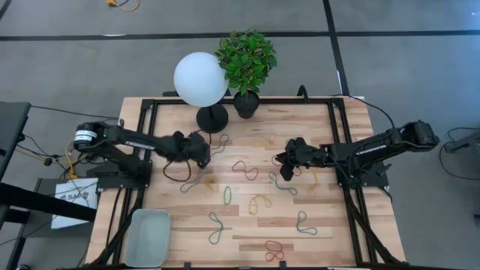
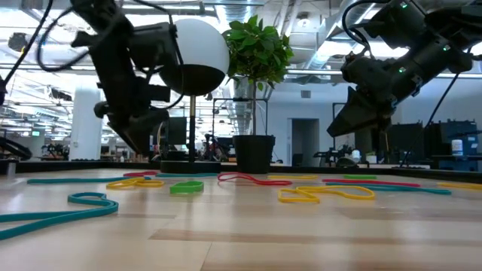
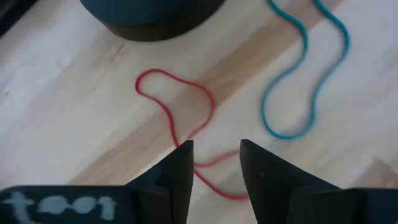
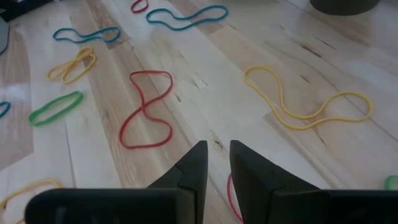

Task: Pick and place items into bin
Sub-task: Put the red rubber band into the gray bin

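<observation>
The left gripper (image 3: 213,163) is held above the light wooden tabletop (image 1: 247,225) near the black lamp base (image 1: 212,118), its dark fingers narrowly parted around nothing; a thin red rubber-band loop (image 3: 180,115) is seen lying flat just ahead of and between them, with a teal rubber-band loop (image 3: 305,74) beside it; the right gripper (image 4: 217,163) is raised over the right half of the table, its fingers nearly closed and empty, a red figure-eight band (image 4: 146,112) and a yellow band (image 4: 305,102) lying ahead; other bands are scattered across the table; the pale translucent rectangular bin (image 1: 148,236) is set at the near left corner, well apart from both grippers.
</observation>
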You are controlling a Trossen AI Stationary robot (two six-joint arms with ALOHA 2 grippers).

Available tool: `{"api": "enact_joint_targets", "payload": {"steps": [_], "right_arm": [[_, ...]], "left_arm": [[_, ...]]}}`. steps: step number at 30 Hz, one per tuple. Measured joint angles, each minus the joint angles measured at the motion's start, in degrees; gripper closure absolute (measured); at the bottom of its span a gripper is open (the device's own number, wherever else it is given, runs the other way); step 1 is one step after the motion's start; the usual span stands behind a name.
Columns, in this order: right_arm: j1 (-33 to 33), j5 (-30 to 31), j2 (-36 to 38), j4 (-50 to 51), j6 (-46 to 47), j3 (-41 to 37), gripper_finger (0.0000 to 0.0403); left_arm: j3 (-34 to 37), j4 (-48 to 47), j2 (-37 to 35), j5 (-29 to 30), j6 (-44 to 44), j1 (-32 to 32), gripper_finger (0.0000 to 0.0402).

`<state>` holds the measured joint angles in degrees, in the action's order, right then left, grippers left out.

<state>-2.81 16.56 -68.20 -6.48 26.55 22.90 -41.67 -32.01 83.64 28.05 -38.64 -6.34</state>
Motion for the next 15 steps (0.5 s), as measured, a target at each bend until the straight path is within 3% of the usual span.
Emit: {"api": "enact_joint_targets", "payload": {"steps": [7, 15], "right_arm": [[0.00, 0.00, -0.02, 0.02, 0.00, 0.00, 0.0339], [-0.09, -0.02, -0.02, 0.00, 0.00, 0.00, 0.0339]], "left_arm": [[0.00, 2.37, 0.21, -7.43, 5.36, -7.91, 0.0278], [0.00, 6.81, 1.96, -9.73, 8.90, -9.02, 0.0278]]}}
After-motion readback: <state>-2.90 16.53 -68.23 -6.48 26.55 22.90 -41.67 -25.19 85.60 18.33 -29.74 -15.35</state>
